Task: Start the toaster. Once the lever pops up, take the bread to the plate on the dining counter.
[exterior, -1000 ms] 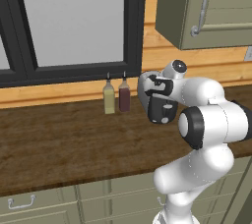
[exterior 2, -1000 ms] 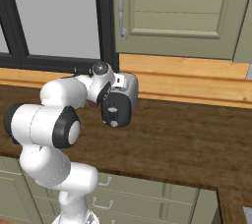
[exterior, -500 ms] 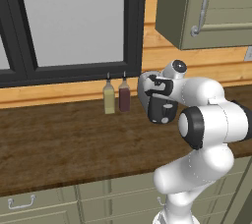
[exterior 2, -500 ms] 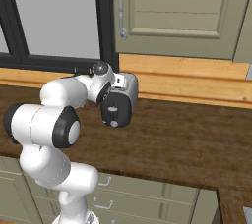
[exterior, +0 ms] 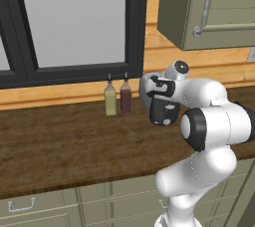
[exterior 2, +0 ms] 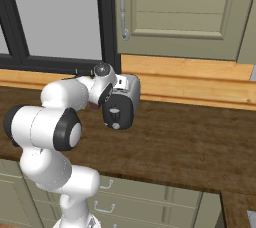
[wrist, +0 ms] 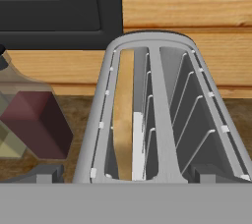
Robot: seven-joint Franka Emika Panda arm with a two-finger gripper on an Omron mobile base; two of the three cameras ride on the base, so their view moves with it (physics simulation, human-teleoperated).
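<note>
One toaster (wrist: 157, 115) with two slots is seen just below the hand camera. One slice of bread (wrist: 124, 115) stands on edge in the left slot; the right slot shows bare wire guides. The gripper's two finger tips (wrist: 42, 175) stand wide apart, released, one on each side of the toaster's near end, and nothing is held. Two bottles are counted beside the toaster on the wooden counter (exterior: 60, 141): a dark red one (exterior: 125, 96) and a yellowish one (exterior: 110, 99). Behind them one dark-framed window (exterior: 74, 22) and one cabinet door (exterior 2: 175, 9) are seen.

The arm (exterior: 209, 126) hides much of the toaster (exterior 2: 122, 103); the bread (wrist: 123, 120) sits mostly sunk in its slot.
</note>
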